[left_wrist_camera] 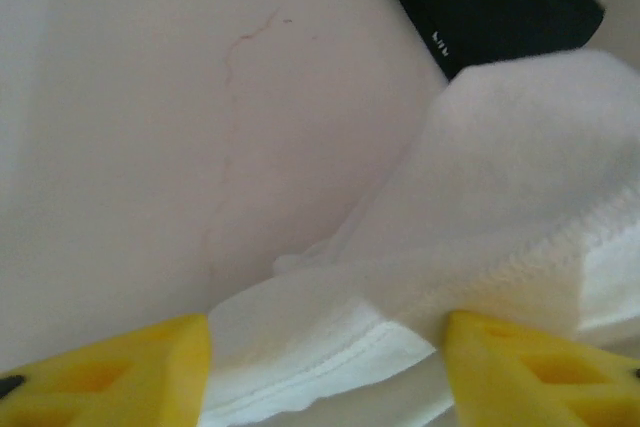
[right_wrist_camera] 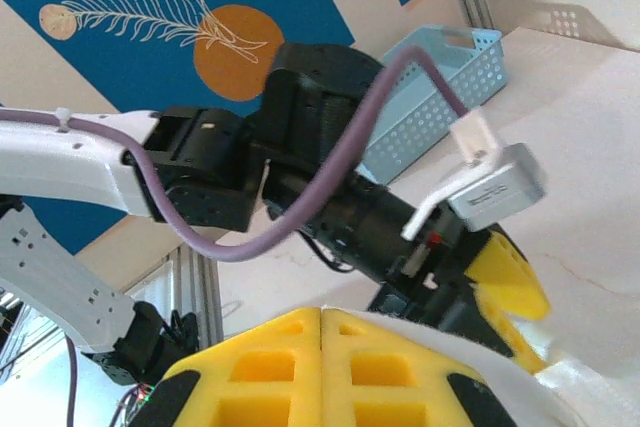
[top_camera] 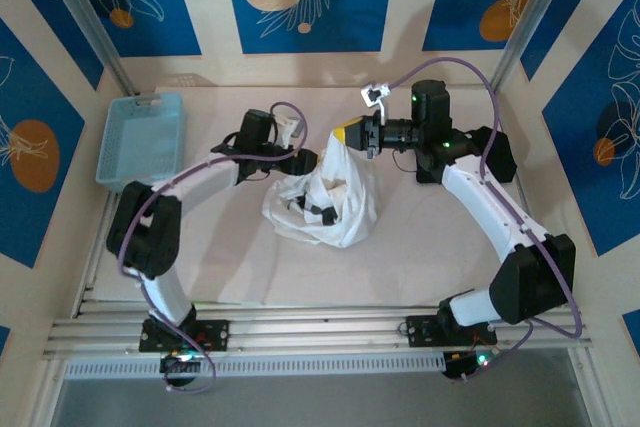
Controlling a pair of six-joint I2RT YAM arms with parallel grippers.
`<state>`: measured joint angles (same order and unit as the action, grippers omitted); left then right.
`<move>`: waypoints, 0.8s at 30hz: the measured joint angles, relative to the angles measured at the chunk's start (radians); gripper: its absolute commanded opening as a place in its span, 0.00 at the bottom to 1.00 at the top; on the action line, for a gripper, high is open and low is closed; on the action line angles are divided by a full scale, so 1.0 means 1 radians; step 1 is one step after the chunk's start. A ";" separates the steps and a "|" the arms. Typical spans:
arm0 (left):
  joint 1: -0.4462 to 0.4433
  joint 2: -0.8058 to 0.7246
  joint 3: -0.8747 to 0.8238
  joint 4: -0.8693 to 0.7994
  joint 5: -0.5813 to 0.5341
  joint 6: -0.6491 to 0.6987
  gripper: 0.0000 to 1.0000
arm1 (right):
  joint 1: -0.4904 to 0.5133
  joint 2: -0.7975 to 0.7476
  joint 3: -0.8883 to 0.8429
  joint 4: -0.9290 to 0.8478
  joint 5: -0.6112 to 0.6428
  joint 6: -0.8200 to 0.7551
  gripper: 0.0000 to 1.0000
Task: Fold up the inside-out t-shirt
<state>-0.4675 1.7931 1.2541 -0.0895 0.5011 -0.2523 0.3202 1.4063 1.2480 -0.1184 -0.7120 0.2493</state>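
Observation:
The inside-out t-shirt [top_camera: 325, 197] is a bunched white heap at the middle of the table, with one part pulled up into a peak. My right gripper [top_camera: 346, 135] holds that peak. In the right wrist view its yellow fingers [right_wrist_camera: 321, 322] are pressed shut, with white cloth [right_wrist_camera: 540, 382] draped over the right one. My left gripper [top_camera: 303, 159] is at the heap's upper left edge. In the left wrist view its jaws [left_wrist_camera: 325, 347] stand apart, and a stitched hem of the shirt [left_wrist_camera: 330, 347] lies loose between them.
A light blue basket [top_camera: 142, 137] stands at the back left of the table, also seen as the basket [right_wrist_camera: 440, 97] from the right wrist. The left arm [right_wrist_camera: 300, 147] is close in front of the right wrist camera. A black part [left_wrist_camera: 490, 7] shows above the cloth.

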 measured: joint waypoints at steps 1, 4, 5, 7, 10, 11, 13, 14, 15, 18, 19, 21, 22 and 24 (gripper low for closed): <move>-0.003 0.026 0.020 0.005 0.024 -0.007 0.29 | 0.000 0.005 0.004 0.000 0.000 0.000 0.00; -0.007 0.080 0.061 0.034 0.073 -0.045 0.00 | -0.003 0.013 0.023 -0.010 0.000 0.000 0.00; -0.006 0.087 0.067 0.041 0.077 -0.052 0.00 | -0.005 0.013 0.034 -0.014 0.000 0.000 0.00; 0.002 0.087 0.068 0.050 0.074 -0.079 0.00 | -0.014 0.013 0.066 -0.024 0.001 0.000 0.00; 0.026 0.073 0.063 0.050 0.019 -0.124 0.00 | -0.039 -0.003 0.105 -0.017 0.001 0.012 0.00; 0.043 0.058 0.053 0.049 -0.016 -0.141 0.00 | -0.051 -0.019 0.108 -0.007 0.002 0.020 0.00; 0.085 0.010 0.016 0.034 -0.099 -0.171 0.00 | -0.073 -0.057 0.110 0.008 0.002 0.042 0.00; 0.111 -0.020 -0.003 0.018 -0.149 -0.188 0.00 | -0.082 -0.079 0.112 0.019 0.002 0.054 0.00; 0.140 -0.055 -0.027 0.005 -0.203 -0.203 0.00 | -0.090 -0.103 0.116 0.032 0.003 0.065 0.00; 0.211 -0.153 -0.103 -0.023 -0.341 -0.234 0.00 | -0.098 -0.152 0.132 0.061 0.005 0.084 0.00; 0.231 -0.183 -0.131 -0.028 -0.382 -0.240 0.00 | -0.098 -0.165 0.134 0.070 0.006 0.088 0.00; 0.267 -0.249 -0.198 -0.040 -0.463 -0.253 0.00 | -0.098 -0.183 0.135 0.081 0.009 0.092 0.00; 0.278 -0.275 -0.227 -0.047 -0.491 -0.256 0.00 | -0.098 -0.186 0.135 0.082 0.011 0.092 0.00; 0.298 -0.321 -0.287 -0.058 -0.540 -0.266 0.00 | -0.098 -0.182 0.135 0.079 0.023 0.095 0.00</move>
<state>-0.1696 1.4723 0.9668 -0.1478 -0.0391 -0.5182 0.2218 1.2247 1.3830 -0.0391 -0.6888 0.3447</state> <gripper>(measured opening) 0.039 0.041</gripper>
